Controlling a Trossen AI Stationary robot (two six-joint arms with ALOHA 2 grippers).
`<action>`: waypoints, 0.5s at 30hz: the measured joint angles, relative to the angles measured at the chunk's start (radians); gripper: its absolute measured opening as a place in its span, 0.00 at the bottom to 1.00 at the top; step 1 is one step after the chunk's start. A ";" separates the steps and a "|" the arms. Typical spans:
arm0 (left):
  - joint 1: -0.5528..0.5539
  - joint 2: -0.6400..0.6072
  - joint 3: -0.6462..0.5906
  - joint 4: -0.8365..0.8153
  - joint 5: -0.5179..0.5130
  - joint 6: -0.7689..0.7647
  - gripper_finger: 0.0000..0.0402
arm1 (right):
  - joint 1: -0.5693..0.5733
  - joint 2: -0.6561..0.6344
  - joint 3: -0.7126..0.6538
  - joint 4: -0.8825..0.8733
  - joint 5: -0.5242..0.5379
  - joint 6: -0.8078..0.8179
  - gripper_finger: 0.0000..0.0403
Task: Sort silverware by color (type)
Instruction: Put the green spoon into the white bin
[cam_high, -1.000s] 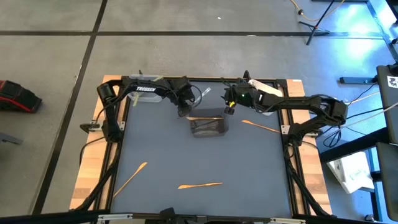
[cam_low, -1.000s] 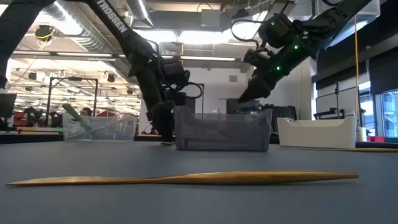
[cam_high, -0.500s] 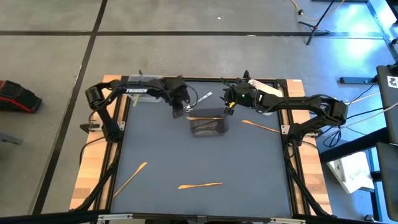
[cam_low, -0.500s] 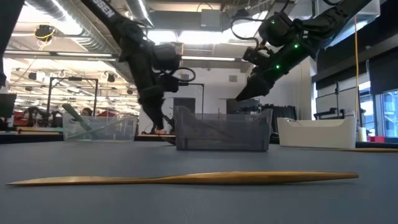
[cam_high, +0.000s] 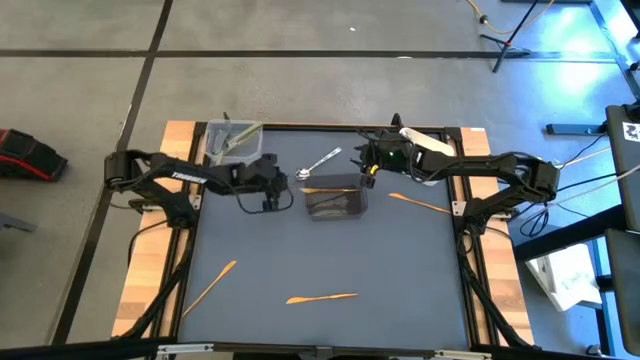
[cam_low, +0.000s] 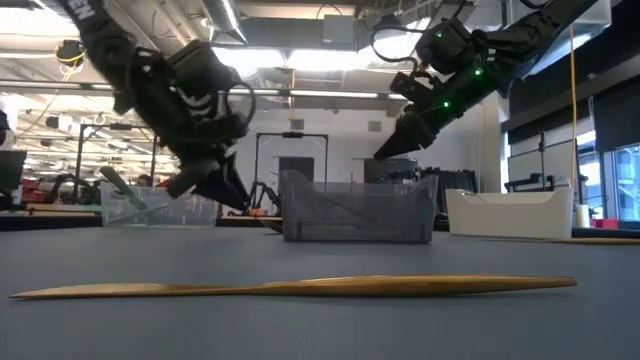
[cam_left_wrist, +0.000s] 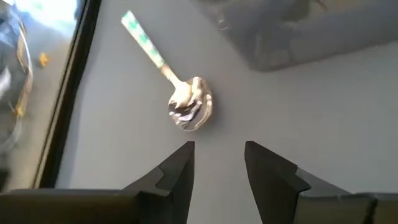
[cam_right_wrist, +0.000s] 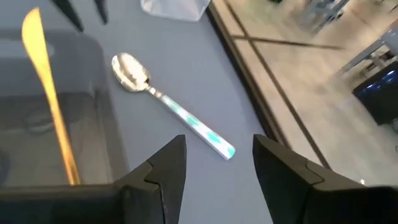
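While green utensils (cam_high: 232, 140) fill clear bin (cam_high: 222, 131).

The high view looked straight down on the whole table (cam_high: 330, 240) from well above. The low view sat at tabletop level, facing across the table into the room, very close to an orange utensil (cam_low: 300, 287). Each wrist view looked down from close above at the same silver spoon (cam_left_wrist: 189, 109) (cam_right_wrist: 134, 73), from opposite ends. All views included the dark grey container (cam_high: 336, 197).
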 joint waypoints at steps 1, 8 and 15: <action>-0.003 0.001 -0.018 0.032 -0.001 0.032 0.34 | 0.000 0.000 0.000 0.013 0.000 0.000 0.43; 0.020 0.107 -0.019 0.142 -0.047 0.112 0.34 | 0.000 0.000 0.000 0.097 0.000 -0.002 0.43; 0.045 0.247 0.092 0.150 -0.080 0.195 0.34 | 0.000 0.000 0.000 0.108 0.000 -0.008 0.43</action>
